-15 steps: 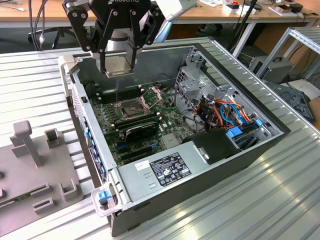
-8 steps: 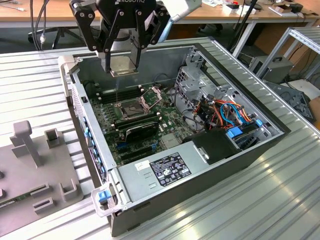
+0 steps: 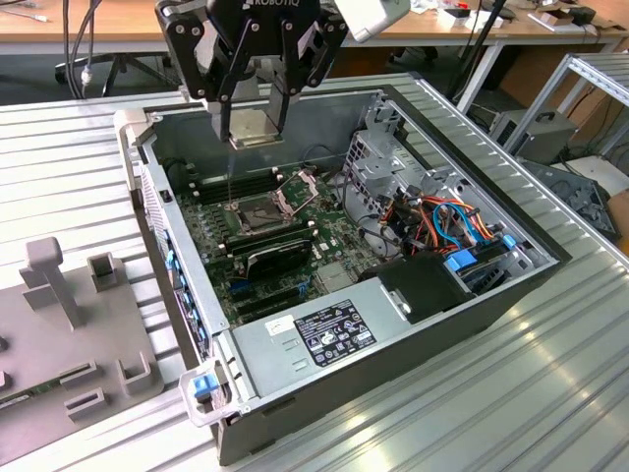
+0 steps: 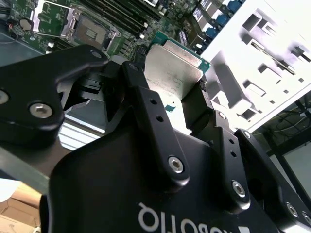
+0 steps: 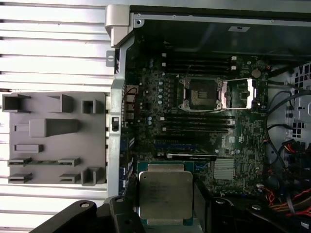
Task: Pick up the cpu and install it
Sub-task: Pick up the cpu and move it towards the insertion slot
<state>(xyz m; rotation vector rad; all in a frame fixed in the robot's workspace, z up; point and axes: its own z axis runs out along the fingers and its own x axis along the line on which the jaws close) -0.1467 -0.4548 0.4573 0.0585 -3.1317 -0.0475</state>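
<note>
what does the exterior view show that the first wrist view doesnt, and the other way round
Exterior view adds: the end effector hanging above the open case, the labelled power supply, and desks behind. First wrist view adds: the cpu with its metal top face-on, and the entire grey fixture tray. Both share: the cpu held in the end effector, the open socket, and its opened frame.

Cpu (image 5: 165, 196): dull, matt silver-grey metal
</note>
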